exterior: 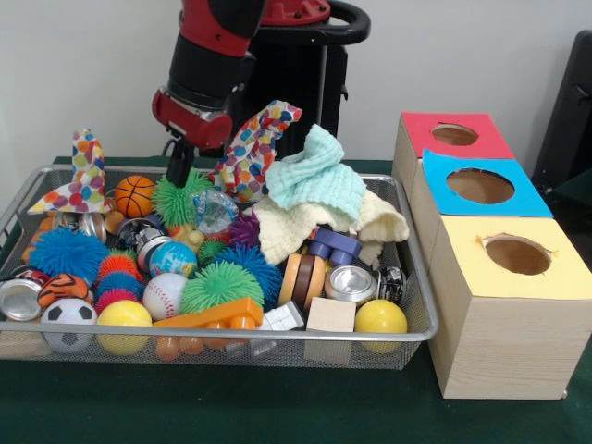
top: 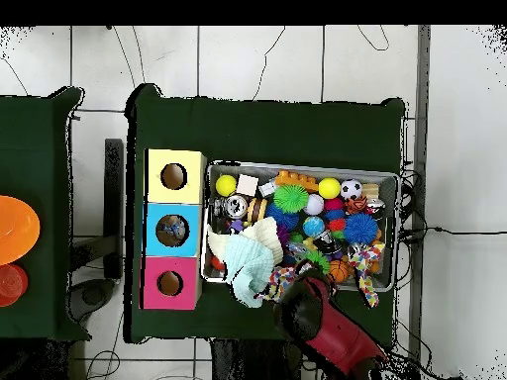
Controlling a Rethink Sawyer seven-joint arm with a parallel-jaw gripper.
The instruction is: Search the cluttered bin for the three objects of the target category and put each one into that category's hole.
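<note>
Beside the pincer (exterior: 178, 172), polka-dot cloth (exterior: 252, 150) crowds green spiky ball (exterior: 178, 201).

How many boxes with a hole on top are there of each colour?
Red-topped wooden box: 1
Blue-topped wooden box: 1
Yellow-topped wooden box: 1
Total: 3
</note>
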